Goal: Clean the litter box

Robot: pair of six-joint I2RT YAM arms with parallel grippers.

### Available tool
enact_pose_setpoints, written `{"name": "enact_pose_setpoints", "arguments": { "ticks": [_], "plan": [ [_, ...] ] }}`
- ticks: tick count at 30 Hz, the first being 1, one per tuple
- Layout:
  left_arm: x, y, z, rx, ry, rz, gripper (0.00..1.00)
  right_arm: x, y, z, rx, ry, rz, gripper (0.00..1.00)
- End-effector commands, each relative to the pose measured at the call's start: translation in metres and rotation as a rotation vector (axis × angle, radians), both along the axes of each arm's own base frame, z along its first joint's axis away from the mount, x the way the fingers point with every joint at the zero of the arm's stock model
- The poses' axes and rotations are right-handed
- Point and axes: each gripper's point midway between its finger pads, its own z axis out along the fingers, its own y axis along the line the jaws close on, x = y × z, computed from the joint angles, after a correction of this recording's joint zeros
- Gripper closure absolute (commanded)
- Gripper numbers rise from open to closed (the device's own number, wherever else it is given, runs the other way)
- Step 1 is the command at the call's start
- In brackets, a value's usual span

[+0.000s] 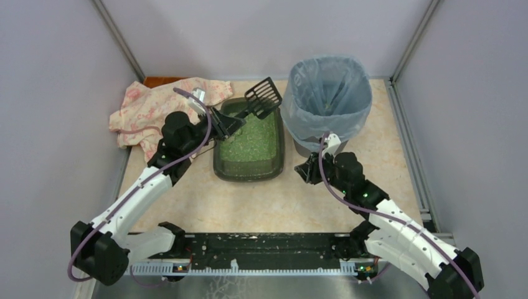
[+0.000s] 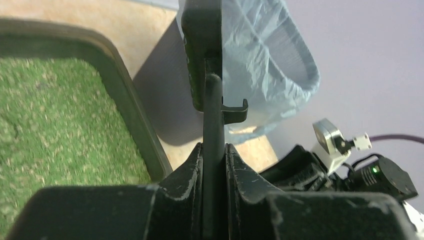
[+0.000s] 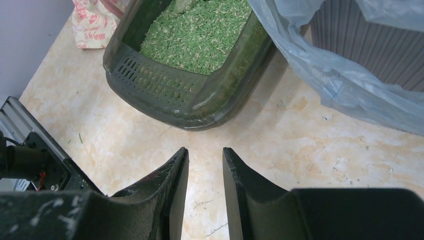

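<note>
Since the job means carrying waste from tray to bin, the overhead view reads as a short transfer line. At the upper left a pink floral cloth (image 1: 146,109) lies crumpled on the worktop (image 1: 280,202), out of the scoop's path. Just right of it, the left end effector (image 1: 227,123) is pressed together on the handle of the black slotted scoop (image 1: 263,94). The scoop's head is raised over the box's upper right corner and angled up and right toward the bin, probably to give anything sifted the shortest way across. The litter box (image 1: 249,174) sits at centre frame, flat on the worktop. Its long axis runs top to bottom of the frame with a slight lean, slotted short end toward the bottom, and green litter lies inside. Just beside its right side stands the bag-lined bin (image 1: 361,103), mouth open. Below the bin, the right end effector (image 1: 309,169) hovers low, fingers part spread with nothing between them, apparently clear of the transfer.
</note>
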Motion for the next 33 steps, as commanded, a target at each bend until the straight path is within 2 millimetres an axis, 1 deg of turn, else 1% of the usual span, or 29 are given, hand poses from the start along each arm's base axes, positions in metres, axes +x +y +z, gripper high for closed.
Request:
{"name": "enact_pose_setpoints", "arguments": {
  "ticks": [1,3,5,8,11,13,16,18,21,22,27,30,33],
  "plan": [
    [-0.025,0.004,-0.010,-0.018,0.097,-0.064,1.00,0.014,0.016,0.035,0.073,-0.092,0.027,0.68],
    [-0.029,0.011,-0.019,-0.005,0.154,-0.055,1.00,0.018,0.024,0.037,0.086,-0.096,0.049,0.68],
    [-0.032,0.020,-0.030,0.014,0.216,-0.026,1.00,0.022,0.031,0.035,0.090,-0.085,0.068,0.68],
    [-0.033,0.037,-0.039,0.032,0.260,0.019,1.00,0.026,0.045,0.034,0.100,-0.082,0.096,0.68],
    [-0.033,0.049,-0.050,0.013,0.299,0.036,1.00,0.028,0.058,0.037,0.103,-0.090,0.120,0.68],
    [-0.033,0.051,-0.059,-0.003,0.331,0.027,1.00,0.029,0.067,0.041,0.097,-0.100,0.132,0.67],
    [-0.031,0.053,-0.080,-0.009,0.386,0.005,1.00,0.032,0.080,0.047,0.104,-0.107,0.156,0.67],
    [-0.036,0.050,-0.091,-0.026,0.417,-0.053,1.00,0.032,0.088,0.049,0.114,-0.107,0.171,0.67],
    [-0.045,0.050,-0.101,-0.062,0.456,-0.128,1.00,0.035,0.096,0.051,0.124,-0.108,0.181,0.67],
    [-0.048,0.051,-0.104,-0.067,0.467,-0.148,1.00,0.036,0.098,0.051,0.125,-0.106,0.184,0.66],
    [-0.067,0.061,-0.117,-0.067,0.502,-0.270,1.00,0.039,0.108,0.054,0.133,-0.103,0.211,0.48],
    [-0.079,0.062,-0.120,-0.070,0.504,-0.315,1.00,0.041,0.108,0.050,0.128,-0.100,0.203,0.45],
    [-0.090,0.060,-0.118,-0.071,0.467,-0.367,1.00,0.043,0.109,0.045,0.124,-0.095,0.203,0.44]
  ]
}}
